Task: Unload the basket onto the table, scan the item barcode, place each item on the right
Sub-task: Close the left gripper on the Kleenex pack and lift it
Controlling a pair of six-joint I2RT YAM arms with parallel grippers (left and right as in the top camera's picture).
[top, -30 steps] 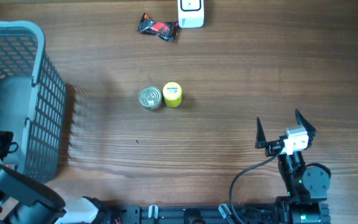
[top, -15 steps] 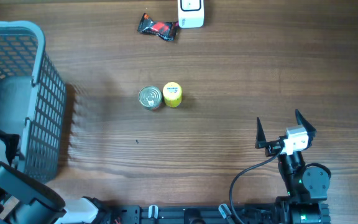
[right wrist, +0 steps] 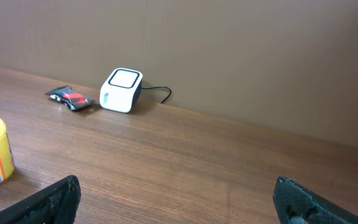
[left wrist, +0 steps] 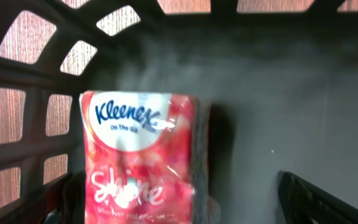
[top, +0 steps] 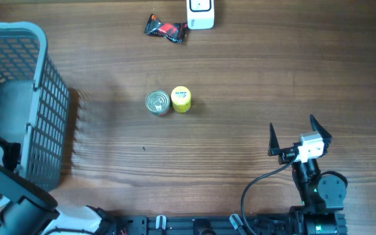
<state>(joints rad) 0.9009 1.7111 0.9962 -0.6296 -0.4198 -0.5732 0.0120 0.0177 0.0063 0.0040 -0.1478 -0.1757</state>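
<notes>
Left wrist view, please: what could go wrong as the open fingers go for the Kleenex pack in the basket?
The Kleenex pack lies close to the lattice wall of the basket, so the open fingers could snag there. Its wrapper looks soft, so it might slip or crumple. The scanner stands far across the table, a long carry.

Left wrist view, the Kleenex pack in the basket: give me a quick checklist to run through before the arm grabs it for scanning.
1. The left gripper open: ok, jaws wide.
2. The Kleenex pack within the fingers' span: ok, though off-centre.
3. Barcode located: cannot tell, only the branded face shows.
4. Room inside the basket: ok, nothing else shows beside the pack.
5. The scanner unobstructed: ok, the snack packet lies beside it, not on it.
6. The right gripper out of the way: ok, open and empty.
</notes>
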